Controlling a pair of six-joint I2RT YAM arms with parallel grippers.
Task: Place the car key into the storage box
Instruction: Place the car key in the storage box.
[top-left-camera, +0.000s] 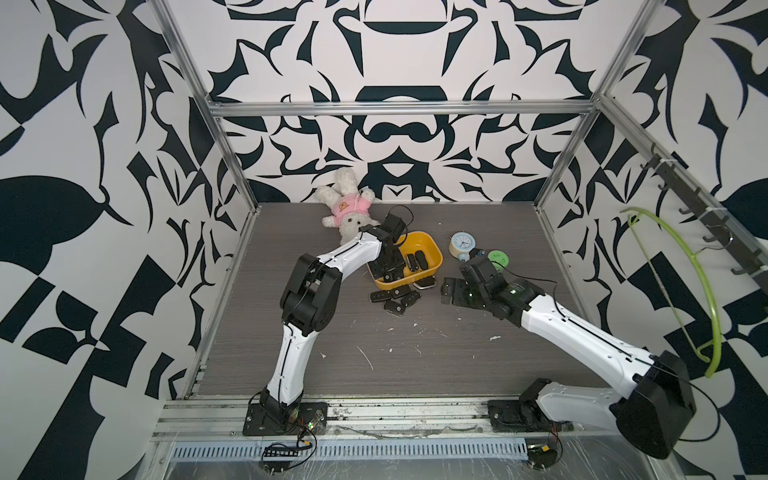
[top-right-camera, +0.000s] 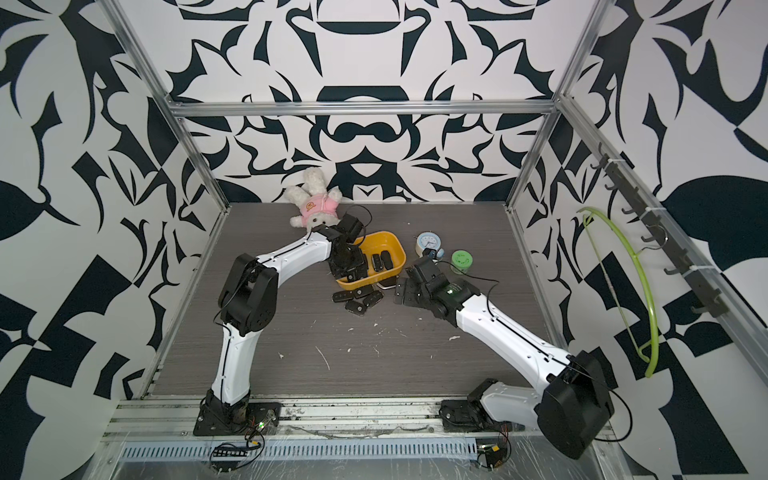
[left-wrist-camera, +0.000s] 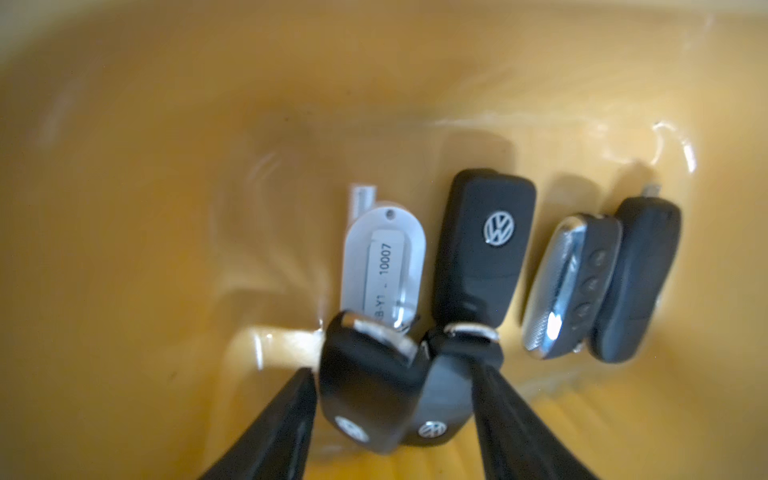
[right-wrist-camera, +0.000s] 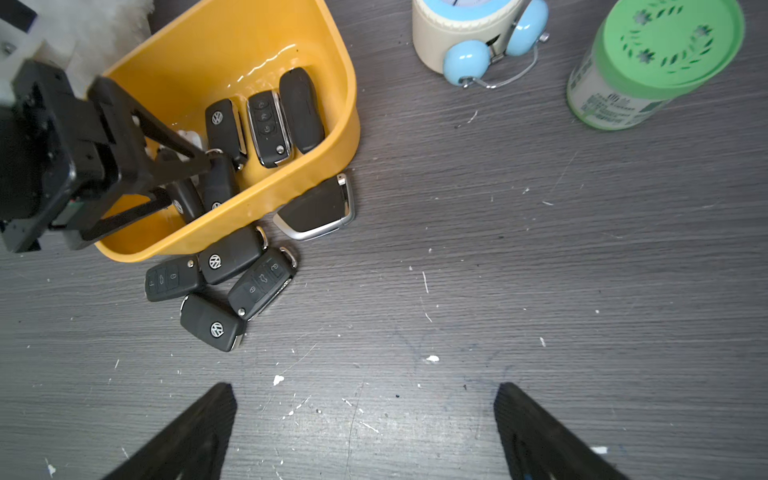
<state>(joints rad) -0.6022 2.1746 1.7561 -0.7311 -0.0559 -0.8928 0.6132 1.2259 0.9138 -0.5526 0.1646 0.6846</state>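
Black plastic VW car key inside shallow yellow-orange plastic storage box, seemingly loose between half-parted left gripper. Right gripper spread wide, empty. Five keys left outside, beside box.

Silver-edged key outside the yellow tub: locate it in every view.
In a top view: silver-edged key beside the storage box, at its near corner.
In a top view: the key, same spot.
Left wrist: not in it.
Right wrist: the key, beside the box's outer wall.
Shared landmark: the storage box.
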